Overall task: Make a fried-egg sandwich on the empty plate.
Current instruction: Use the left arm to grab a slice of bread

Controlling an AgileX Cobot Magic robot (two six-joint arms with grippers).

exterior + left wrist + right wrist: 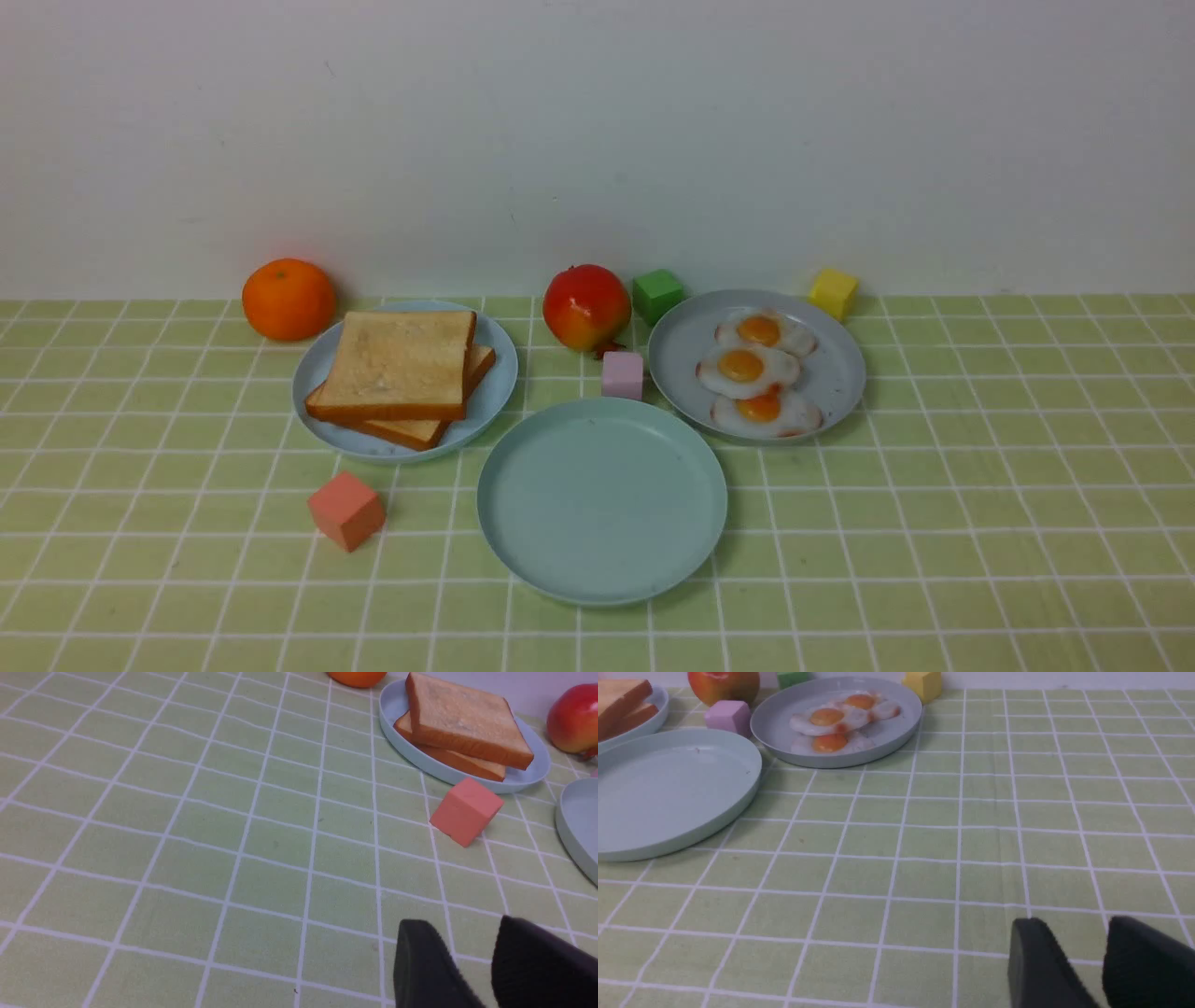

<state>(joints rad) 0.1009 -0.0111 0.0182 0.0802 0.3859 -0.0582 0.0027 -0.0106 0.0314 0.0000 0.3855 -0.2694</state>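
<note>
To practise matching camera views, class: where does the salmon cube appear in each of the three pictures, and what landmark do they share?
Front view: the cube sits on the cloth, nearer the camera than the toast plate and left of the empty plate.
Left wrist view: the cube lies in front of the toast plate and left of the empty plate, touching neither.
Right wrist view: not in it.
Shared landmark: the empty plate, in all three.

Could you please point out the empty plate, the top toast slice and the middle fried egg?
empty plate (602, 504): front view, bare centre of its floor.
top toast slice (400, 362): front view, middle of its upper face.
middle fried egg (741, 365): front view, on its orange yolk.
</note>
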